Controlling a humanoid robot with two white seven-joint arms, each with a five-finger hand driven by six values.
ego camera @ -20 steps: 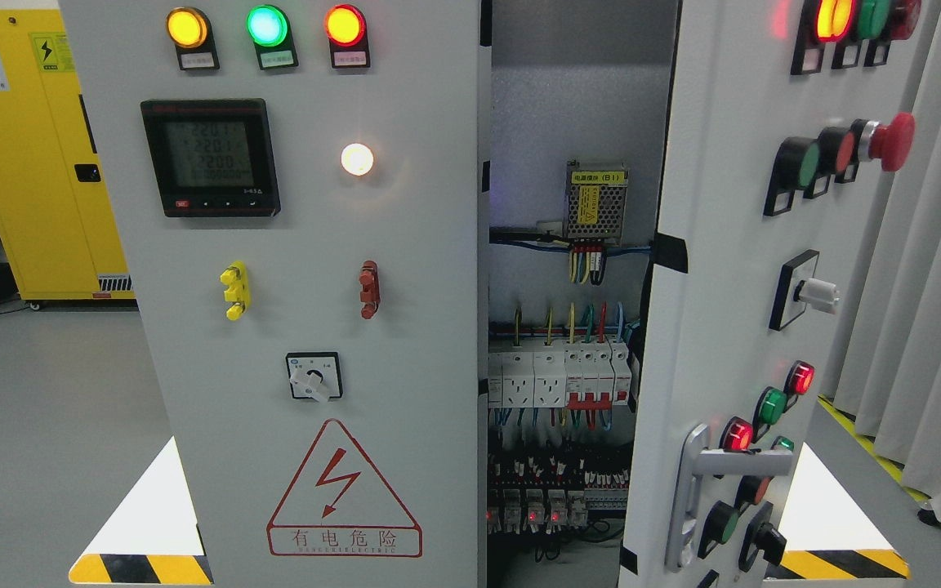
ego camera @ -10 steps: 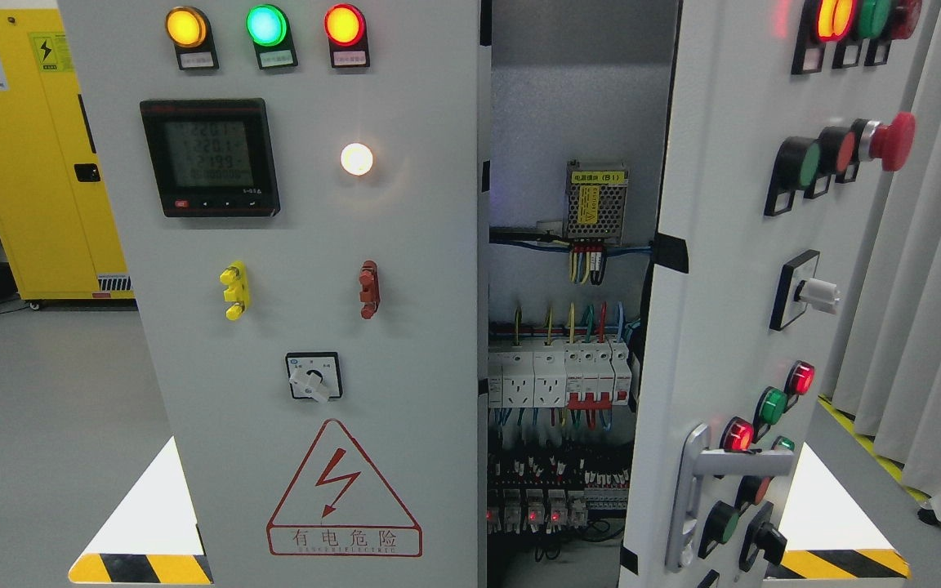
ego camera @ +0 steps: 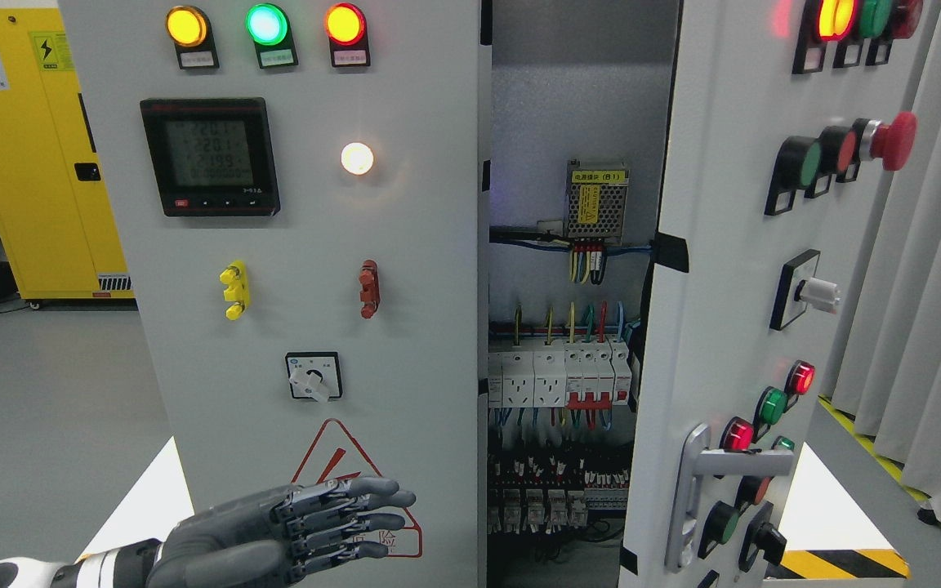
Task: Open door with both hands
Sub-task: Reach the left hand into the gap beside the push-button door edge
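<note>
Left hand point(ego camera: 274, 535): fingers held straight and apart, nothing gripped, before the left door point(ego camera: 307, 327).
Right door point(ego camera: 732, 327): swung ajar.
Gap: cabinet interior point(ego camera: 568, 327) exposed.

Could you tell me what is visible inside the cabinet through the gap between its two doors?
Inside the cabinet: a small power supply, coloured wires, white breakers and lower relays. The left door and right door hide the rest of the interior.

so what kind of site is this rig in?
Likely an industrial electrical room or test lab: a grey control cabinet with its door open on breakers, plus a yellow safety cabinet.
</note>
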